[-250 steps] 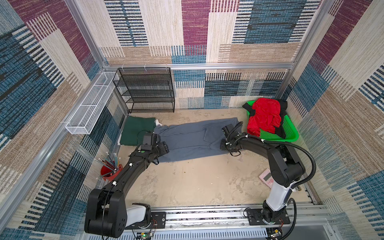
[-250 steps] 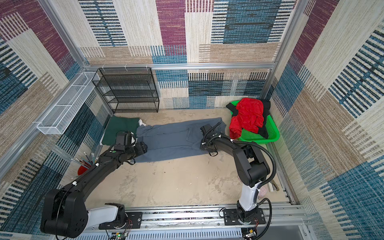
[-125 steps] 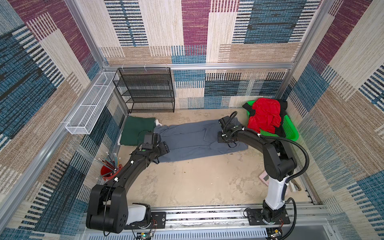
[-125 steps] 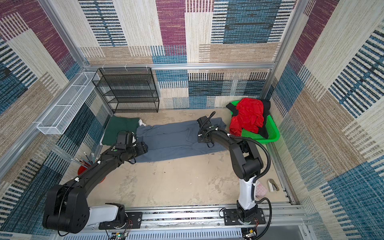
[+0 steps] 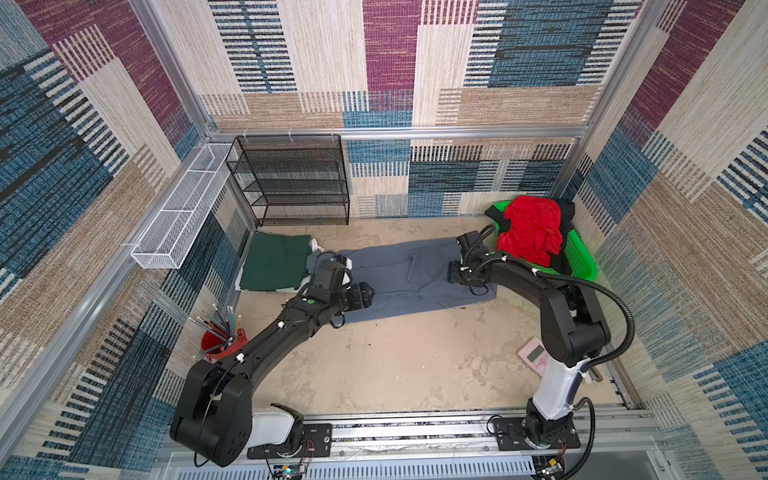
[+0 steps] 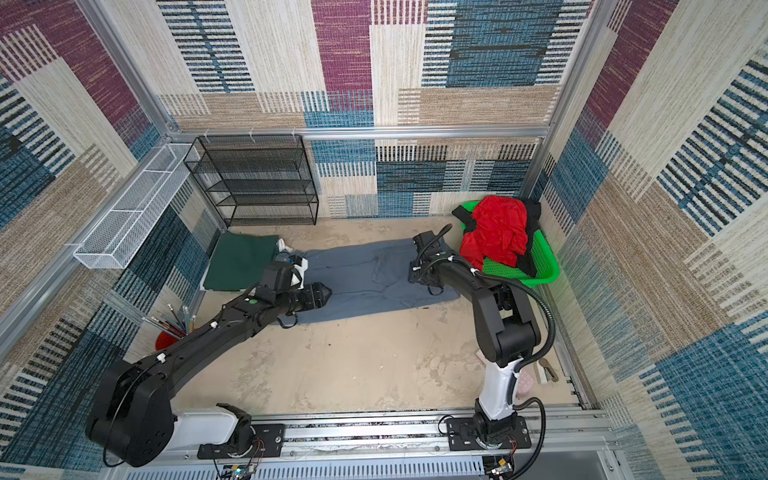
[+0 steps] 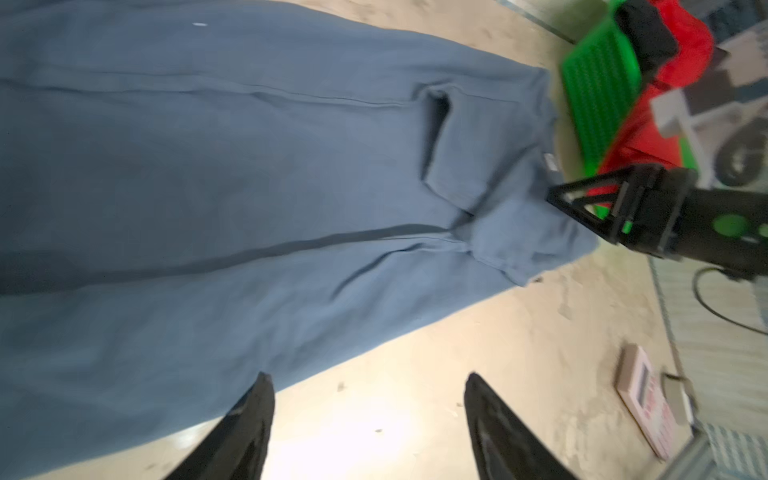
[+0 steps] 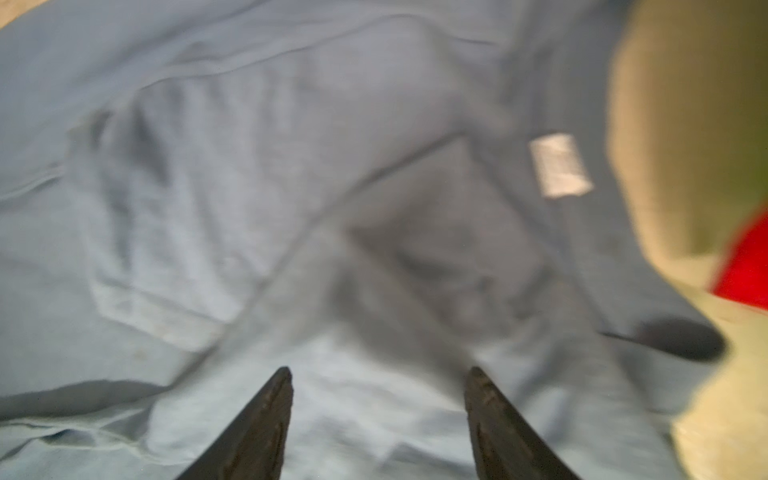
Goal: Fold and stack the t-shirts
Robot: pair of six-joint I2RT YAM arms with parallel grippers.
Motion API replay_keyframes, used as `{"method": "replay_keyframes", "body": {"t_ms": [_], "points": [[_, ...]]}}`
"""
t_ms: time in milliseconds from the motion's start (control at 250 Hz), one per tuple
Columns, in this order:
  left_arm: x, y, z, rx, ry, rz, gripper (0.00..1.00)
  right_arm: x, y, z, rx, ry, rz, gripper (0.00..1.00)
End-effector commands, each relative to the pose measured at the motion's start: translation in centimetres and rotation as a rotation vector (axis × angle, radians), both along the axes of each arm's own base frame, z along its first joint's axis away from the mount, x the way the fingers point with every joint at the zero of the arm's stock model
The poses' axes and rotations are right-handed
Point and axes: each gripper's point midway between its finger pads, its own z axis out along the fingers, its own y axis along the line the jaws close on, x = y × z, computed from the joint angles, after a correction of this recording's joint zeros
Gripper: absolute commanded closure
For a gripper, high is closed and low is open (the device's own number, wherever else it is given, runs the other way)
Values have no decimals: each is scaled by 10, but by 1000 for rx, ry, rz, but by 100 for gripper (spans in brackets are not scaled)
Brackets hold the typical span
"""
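The slate grey t-shirt (image 5: 399,270) lay spread flat on the bench (image 5: 395,365), toward 12 o'clock. At its 9 o'clock sat the folded dark green t-shirt (image 5: 274,266). At its 3 o'clock, the green basket (image 5: 582,266) held the red t-shirt (image 5: 528,228) over the black t-shirt (image 5: 565,208). The left tool (image 7: 368,378) and the right tool (image 8: 378,370) hung released and empty at the grey cloth's 2 ends.

Seen from the slate grey shirt (image 5: 399,270) in both top views, the bare table (image 5: 395,365) at 6 o'clock lies open for passage. The green basket (image 5: 582,266) blocks 3 o'clock, the folded dark green shirt (image 5: 274,266) 9 o'clock and the black mesh shelf (image 5: 291,183) 11 o'clock. A pencil cup (image 5: 214,347) stands at 8 o'clock and a pink device (image 5: 536,355) at 5 o'clock.
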Motion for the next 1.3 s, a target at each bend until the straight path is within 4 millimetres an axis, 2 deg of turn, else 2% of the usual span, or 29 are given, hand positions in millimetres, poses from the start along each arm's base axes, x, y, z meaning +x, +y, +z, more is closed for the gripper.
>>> {"method": "replay_keyframes", "body": {"t_ms": [0, 52, 192, 348, 464, 644, 900, 1052, 1296], "points": [[8, -51, 13, -89, -36, -77, 27, 1, -13, 12, 100, -50, -49, 33], [9, -76, 8, -86, -21, -129, 27, -3, -21, 14, 138, -58, -65, 28], [10, -141, -8, -52, 11, -270, 29, -19, -36, 12, 264, -67, -113, 0], [7, -190, -34, -22, 83, -362, 33, -37, -36, 8, 289, -79, -111, 1], [2, -214, -47, 21, 102, -415, 34, -46, -41, 3, 311, -76, -142, 1], [-6, -234, -71, 85, 149, -459, 41, -54, -42, -1, 388, -86, -168, 2], [-5, -229, -97, 173, 193, -411, 42, -60, -42, -12, 415, -74, -176, 1], [1, -228, -100, 205, 201, -390, 44, -62, -32, -16, 473, -72, -142, 2], [7, -226, -97, 219, 192, -356, 46, -66, -34, -30, 465, -42, -156, 2]]}}
